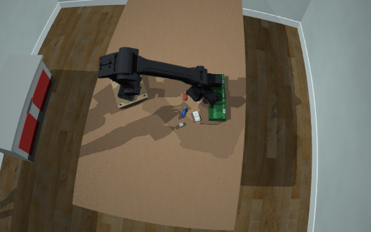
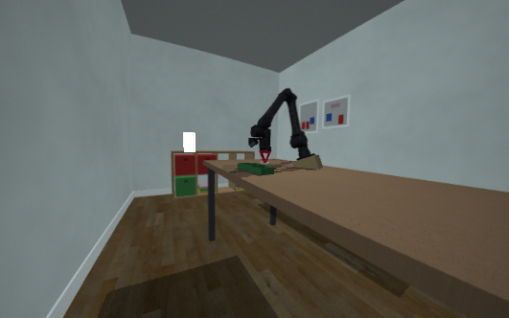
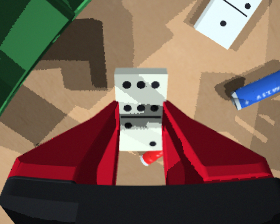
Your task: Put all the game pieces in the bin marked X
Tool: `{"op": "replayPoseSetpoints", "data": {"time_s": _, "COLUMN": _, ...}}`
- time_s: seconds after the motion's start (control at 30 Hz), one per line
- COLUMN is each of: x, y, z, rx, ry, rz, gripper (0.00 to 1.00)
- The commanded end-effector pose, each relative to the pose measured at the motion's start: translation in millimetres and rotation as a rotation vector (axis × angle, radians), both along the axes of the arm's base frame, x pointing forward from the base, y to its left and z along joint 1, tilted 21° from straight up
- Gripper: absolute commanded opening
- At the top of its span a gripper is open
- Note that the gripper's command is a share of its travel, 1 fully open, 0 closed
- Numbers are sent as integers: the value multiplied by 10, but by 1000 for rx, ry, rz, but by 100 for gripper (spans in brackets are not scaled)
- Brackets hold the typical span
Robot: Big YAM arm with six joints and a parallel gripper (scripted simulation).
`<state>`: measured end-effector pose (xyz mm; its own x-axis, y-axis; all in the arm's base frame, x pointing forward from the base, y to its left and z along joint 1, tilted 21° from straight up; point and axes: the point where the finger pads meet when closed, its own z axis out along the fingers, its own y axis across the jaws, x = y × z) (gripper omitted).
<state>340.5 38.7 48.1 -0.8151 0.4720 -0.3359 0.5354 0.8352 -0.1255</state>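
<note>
My gripper (image 3: 140, 110) has red fingers and is shut on a white domino (image 3: 141, 111) with black pips, held low over the table. It hangs just beside the green bin (image 3: 34, 19), which fills the upper left of the wrist view. In the overhead view the gripper (image 1: 200, 100) is at the left edge of the green bin (image 1: 218, 100). A second white domino (image 3: 232, 4) lies flat on the table beyond; it also shows in the overhead view (image 1: 196, 116). I cannot see any mark on the bin.
A blue cylinder (image 3: 260, 88) lies right of the fingers, seen also in the overhead view (image 1: 184, 112). A small red piece (image 1: 185, 96) and a small grey-white piece (image 1: 181, 124) lie nearby. The arm's base (image 1: 129, 93) stands on a wooden plate to the left.
</note>
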Motion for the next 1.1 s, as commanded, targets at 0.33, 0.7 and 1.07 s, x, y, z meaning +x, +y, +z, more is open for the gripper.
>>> {"op": "replayPoseSetpoints", "data": {"time_s": 0.33, "x": -90, "y": 126, "z": 189, "rx": -8, "ry": 17, "rz": 0, "gripper": 20}}
{"op": "replayPoseSetpoints", "data": {"time_s": 0.7, "x": -79, "y": 135, "z": 248, "rx": -2, "ry": -1, "rz": 0, "gripper": 20}}
{"op": "replayPoseSetpoints", "data": {"time_s": 1.07, "x": -61, "y": 147, "z": 272, "rx": 1, "ry": -8, "rz": -1, "gripper": 20}}
